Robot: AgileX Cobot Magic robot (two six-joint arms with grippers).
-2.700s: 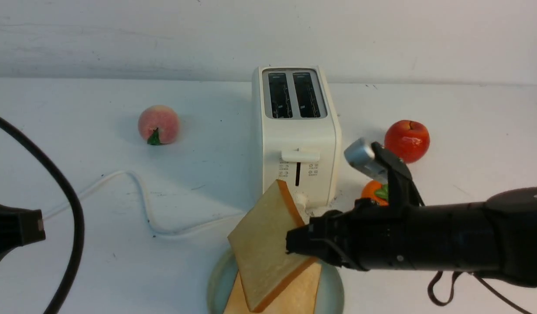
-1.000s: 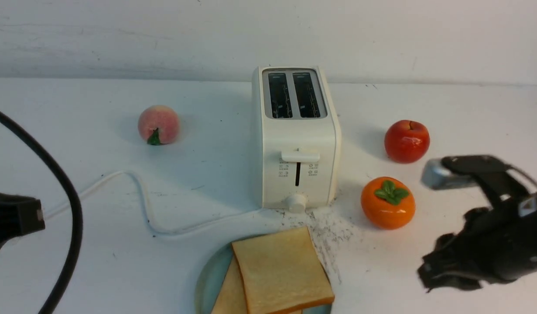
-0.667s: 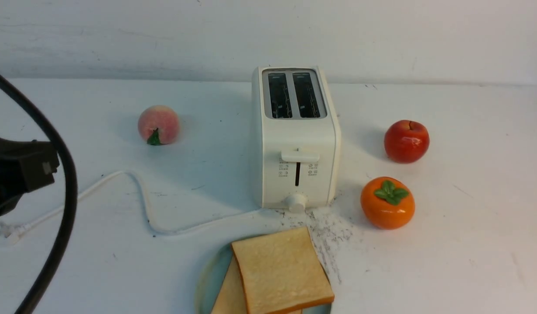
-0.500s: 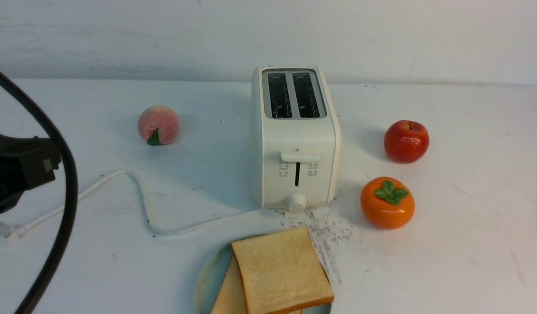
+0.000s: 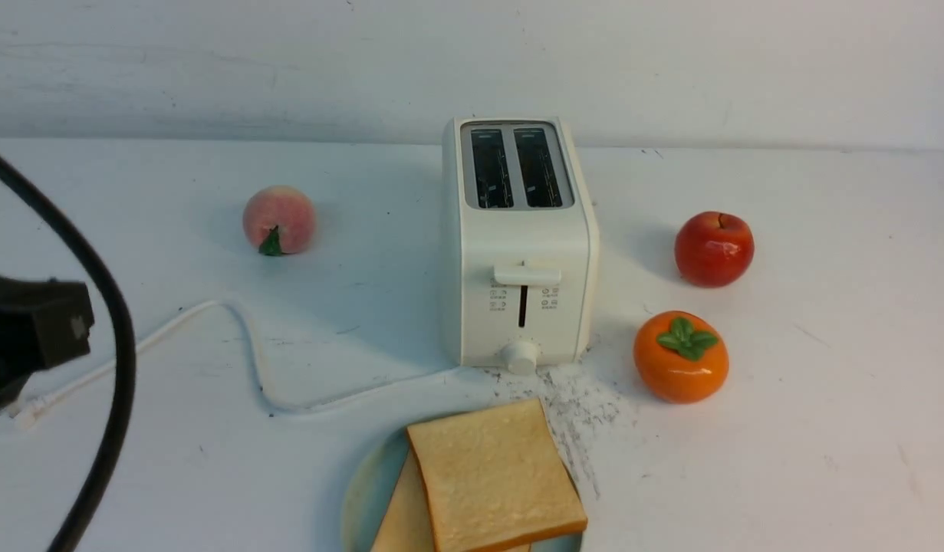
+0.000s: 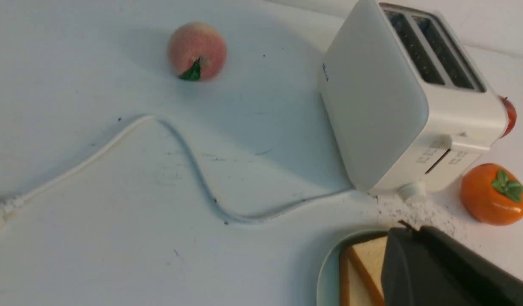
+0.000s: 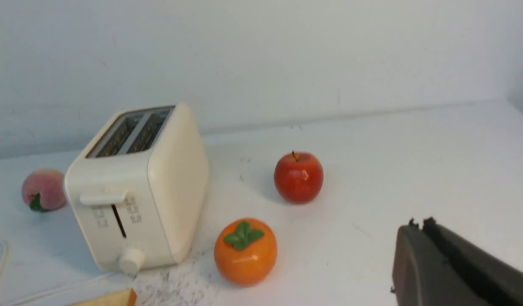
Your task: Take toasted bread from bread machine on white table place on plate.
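Observation:
The bread machine [image 5: 520, 245] stands upright mid-table, both top slots empty; it also shows in the left wrist view [image 6: 393, 106] and the right wrist view [image 7: 138, 187]. Two slices of toasted bread [image 5: 493, 475] lie overlapped on the mint-green plate [image 5: 358, 498] at the table's front edge, the upper one flat across the lower. In the left wrist view my left gripper [image 6: 408, 229] is shut and empty, hanging left of the bread [image 6: 367, 259] and plate [image 6: 328, 272]. My right gripper [image 7: 418, 223] is shut and empty above bare white table [image 7: 414, 178], right of the fruit.
A peach [image 5: 279, 218] sits left of the toaster, a red apple [image 5: 715, 248] and an orange persimmon [image 5: 681, 355] to its right. The white cord [image 5: 249, 345] snakes left. Black scratch marks [image 5: 587, 406] lie by the plate. My left arm [image 5: 27, 337] and its black cable fill the left edge.
The right arm let the second slice go onto the plate, then drew back to the right and out of the front view. The left arm shifted a little at the left edge.

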